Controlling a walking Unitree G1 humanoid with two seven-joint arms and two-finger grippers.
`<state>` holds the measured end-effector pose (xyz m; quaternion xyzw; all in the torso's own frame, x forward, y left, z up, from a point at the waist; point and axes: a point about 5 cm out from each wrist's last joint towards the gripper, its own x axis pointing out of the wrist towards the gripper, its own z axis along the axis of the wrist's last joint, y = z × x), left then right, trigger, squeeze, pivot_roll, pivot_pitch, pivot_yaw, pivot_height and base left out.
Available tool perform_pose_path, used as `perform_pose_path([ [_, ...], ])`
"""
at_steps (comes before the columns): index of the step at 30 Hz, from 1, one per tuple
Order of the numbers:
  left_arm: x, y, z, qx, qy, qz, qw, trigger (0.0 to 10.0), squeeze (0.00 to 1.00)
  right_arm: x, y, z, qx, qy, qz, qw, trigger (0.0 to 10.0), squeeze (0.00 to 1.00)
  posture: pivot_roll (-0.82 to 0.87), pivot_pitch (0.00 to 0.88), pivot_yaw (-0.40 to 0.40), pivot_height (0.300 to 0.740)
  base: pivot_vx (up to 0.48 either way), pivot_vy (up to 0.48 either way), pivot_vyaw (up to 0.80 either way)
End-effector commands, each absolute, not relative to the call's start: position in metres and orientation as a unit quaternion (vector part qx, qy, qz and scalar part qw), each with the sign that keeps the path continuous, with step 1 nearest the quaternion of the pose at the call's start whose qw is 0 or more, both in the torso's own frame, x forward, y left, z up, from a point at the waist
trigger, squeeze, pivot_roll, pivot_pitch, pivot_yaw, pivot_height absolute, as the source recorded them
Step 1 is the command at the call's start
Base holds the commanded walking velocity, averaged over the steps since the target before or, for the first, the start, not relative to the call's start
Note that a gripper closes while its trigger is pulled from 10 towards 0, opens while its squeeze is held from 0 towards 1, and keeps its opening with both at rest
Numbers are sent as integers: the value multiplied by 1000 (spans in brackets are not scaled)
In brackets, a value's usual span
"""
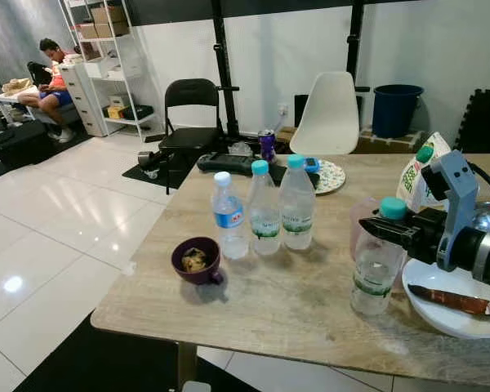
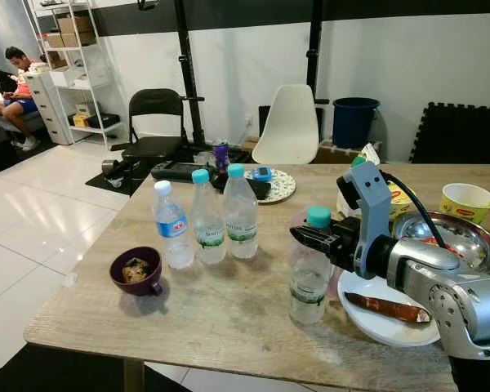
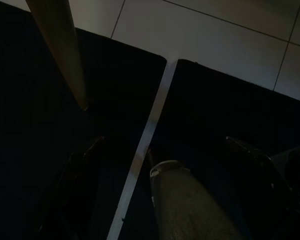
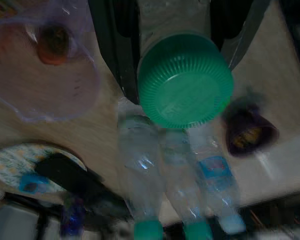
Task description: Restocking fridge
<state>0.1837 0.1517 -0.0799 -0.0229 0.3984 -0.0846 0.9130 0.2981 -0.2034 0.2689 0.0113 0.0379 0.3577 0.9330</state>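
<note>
Right hand (image 2: 312,237) reaches level, clamping the green-capped bottle's (image 2: 309,273) neck.

Right claw (image 2: 312,237) is reached out in front, fingers clamped tight; left claw (image 3: 160,200) just hangs down low, idle.

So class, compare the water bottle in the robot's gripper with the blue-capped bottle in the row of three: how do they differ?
The gripped bottle has a green cap and green label; the blue-capped bottle has a blue label. The gripped bottle stands alone beside the white plate, with the right gripper at its neck; the blue-capped bottle stands untouched beside the purple cup. Both are clear, upright and on the table.
</note>
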Motion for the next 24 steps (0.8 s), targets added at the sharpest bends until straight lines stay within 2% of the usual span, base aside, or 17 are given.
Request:
perform_pose_path([
  [1,180,158,-82,-20,408,-75,910,10000,0,291,-197,286,33,-3,406,913,0,0,-52,44,63,740,0,0,0],
  [2,179,159,-83,-21,412,-72,908,10000,0,275,-188,297,51,-37,491,869,0,0,-59,49,61,740,0,0,0],
  [3,179,159,-83,-21,412,-72,908,10000,0,275,-188,297,51,-37,491,869,0,0,-59,49,61,740,0,0,0],
  [4,178,158,-84,-21,415,-71,907,10000,0,258,-183,303,66,-49,562,823,0,0,-60,51,59,740,0,0,0],
  [5,178,158,-84,-21,415,-71,907,10000,0,258,-183,303,66,-49,562,823,0,0,-60,51,59,740,0,0,0],
  [8,176,155,-85,-23,422,-72,904,10000,0,232,-175,310,97,-51,654,748,0,0,-61,51,59,740,0,0,0],
  [10,174,154,-87,-23,426,-72,902,10000,0,222,-171,307,100,-32,686,720,0,0,-67,55,60,740,0,0,0],
  [12,173,153,-87,-23,428,-72,901,10000,0,219,-169,301,93,-9,690,718,0,0,-68,55,60,740,0,0,0],
  [13,172,154,-88,-23,430,-73,900,10000,0,217,-167,291,81,25,690,719,0,0,-68,55,60,740,0,0,0],
  [14,170,155,-89,-22,433,-72,898,10000,0,212,-164,265,52,102,684,720,0,0,-70,59,61,740,0,0,0],
  [15,170,155,-89,-22,433,-72,898,10000,0,212,-164,265,52,102,684,720,0,0,-70,59,61,740,0,0,0],
  [18,168,156,-89,-22,435,-72,897,10000,0,204,-163,232,23,194,670,716,0,0,-71,60,62,740,0,0,0],
  [24,167,157,-90,-21,436,-72,897,10000,0,198,-164,210,32,239,658,713,0,0,-71,63,66,740,0,0,0],
])
